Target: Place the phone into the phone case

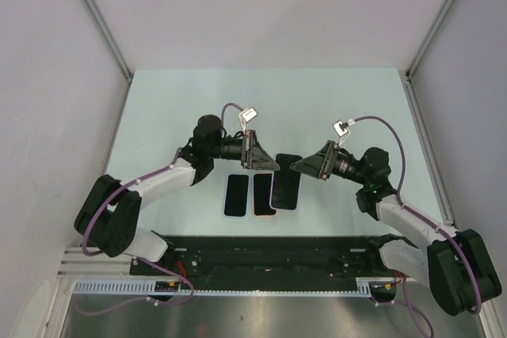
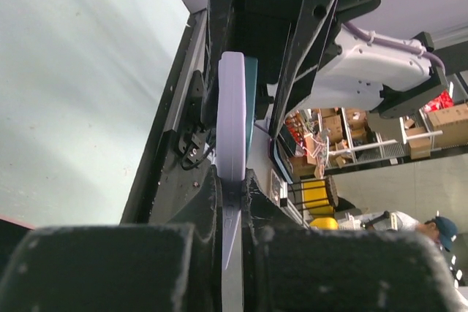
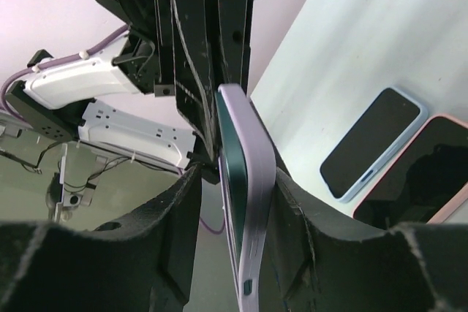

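**Operator:** How far along are you?

**Me:** Past the pick-up and into the fitting, as I judge it. The phone (image 3: 230, 166), a teal slab, and the case (image 3: 259, 180), pale lilac, are both off the tabletop (image 1: 198, 108). They are held edge-on in the air between my two arms, above its middle. The phone lies flat against the open side of the case, and a teal strip shows beside the lilac rim along the length I can see. So I take it as laid in, not pressed home. I cannot tell from these views whether any corner has seated.

**Operator:** And your grip?

**Me:** My left end effector (image 1: 266, 162) is pressed together on one end of the pair, and my right end effector (image 1: 307, 168) is on the opposite end. Each has one finger on the phone's side and one on the case's side, but only my left is pinching the two together like a sandwich; my right is still part open. Only the edges of the pair sit between the fingertips, and the two end effectors face each other closely.

**Operator:** What is left?

**Me:** Squeezing until the phone sits flush all round the rim, I think. That takes even pressure, or one edge could pop out.

**Operator:** And the others down there?

**Me:** A blue-cased phone (image 3: 373, 140) and a pink-cased phone (image 3: 420, 173) lie side by side, screens up. They are close to the held pair, and I am touching neither.
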Available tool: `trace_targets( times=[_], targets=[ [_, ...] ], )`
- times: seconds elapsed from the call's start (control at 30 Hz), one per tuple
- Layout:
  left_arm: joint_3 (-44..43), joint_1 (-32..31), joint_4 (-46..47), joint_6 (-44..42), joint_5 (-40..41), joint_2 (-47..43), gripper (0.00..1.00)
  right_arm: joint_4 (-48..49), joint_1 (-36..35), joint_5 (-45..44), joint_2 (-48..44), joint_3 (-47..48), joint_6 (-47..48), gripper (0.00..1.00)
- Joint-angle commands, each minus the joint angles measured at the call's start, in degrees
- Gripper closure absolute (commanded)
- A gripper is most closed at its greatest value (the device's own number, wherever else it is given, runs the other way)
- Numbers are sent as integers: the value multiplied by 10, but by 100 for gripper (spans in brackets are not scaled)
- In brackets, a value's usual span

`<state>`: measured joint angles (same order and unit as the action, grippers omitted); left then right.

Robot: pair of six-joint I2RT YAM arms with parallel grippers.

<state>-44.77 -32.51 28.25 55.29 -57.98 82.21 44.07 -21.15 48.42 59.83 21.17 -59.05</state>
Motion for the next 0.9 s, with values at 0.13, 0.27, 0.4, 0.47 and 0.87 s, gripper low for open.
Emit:
trace_targets(
  times=[0.13, 0.27, 0.4, 0.47, 0.87],
  targets=[
    [-26, -11, 11, -20, -43, 7, 100, 91, 14, -10, 30, 28, -40, 61],
    [-38, -11, -48, -58, -26, 5, 100, 108, 17, -3, 34, 29, -41, 99],
    [-47, -10, -77, -75, -14, 1, 93, 75, 18, -3, 19, 28, -14, 100],
    [-56, -10, -93, -83, -6, 0, 77, 48, 17, -6, 6, 28, 4, 100],
    [-61, -13, -84, -62, 10, 22, 67, 0, 4, 4, -9, 28, 12, 94]
  ],
)
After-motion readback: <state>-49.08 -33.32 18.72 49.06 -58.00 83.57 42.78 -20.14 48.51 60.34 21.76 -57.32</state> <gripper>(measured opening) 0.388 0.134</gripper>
